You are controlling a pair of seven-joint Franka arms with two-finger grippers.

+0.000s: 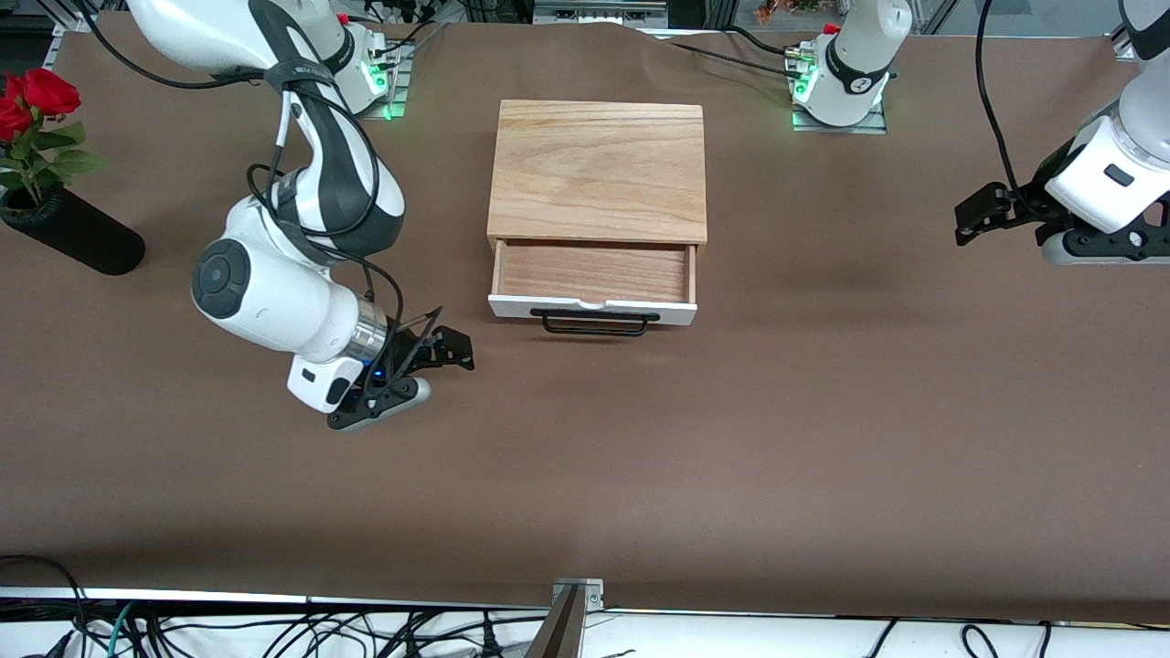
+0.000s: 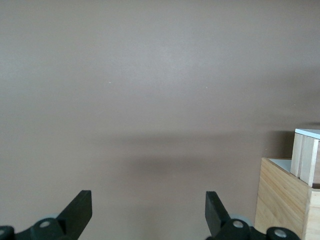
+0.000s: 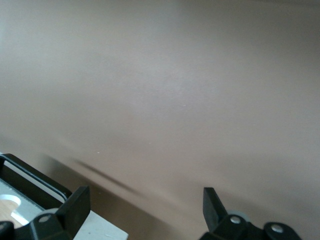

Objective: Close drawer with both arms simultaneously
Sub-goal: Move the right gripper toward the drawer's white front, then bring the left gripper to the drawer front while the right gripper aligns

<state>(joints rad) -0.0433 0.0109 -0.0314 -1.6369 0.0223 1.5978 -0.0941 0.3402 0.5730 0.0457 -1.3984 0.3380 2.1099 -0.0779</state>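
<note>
The drawer [image 1: 592, 272] stands pulled out of the light oak box [image 1: 599, 169], showing its white front panel [image 1: 678, 313] and black wire handle [image 1: 594, 324]. My right gripper [image 1: 451, 350] hangs high over the table, open and empty, beside the drawer front toward the right arm's end. In the right wrist view the right gripper [image 3: 145, 210] has the white panel [image 3: 102, 229] and handle [image 3: 35, 177] close by. My left gripper [image 1: 972, 219] is open and empty over the table toward the left arm's end, well clear of the box. The left wrist view shows the left gripper [image 2: 148, 210] and a box corner [image 2: 285, 200].
A black vase [image 1: 78, 239] with red roses [image 1: 37, 96] lies at the right arm's end of the brown table [image 1: 731, 439]. Cables [image 1: 274, 631] and a metal bracket [image 1: 576, 594] run along the table's edge nearest the front camera.
</note>
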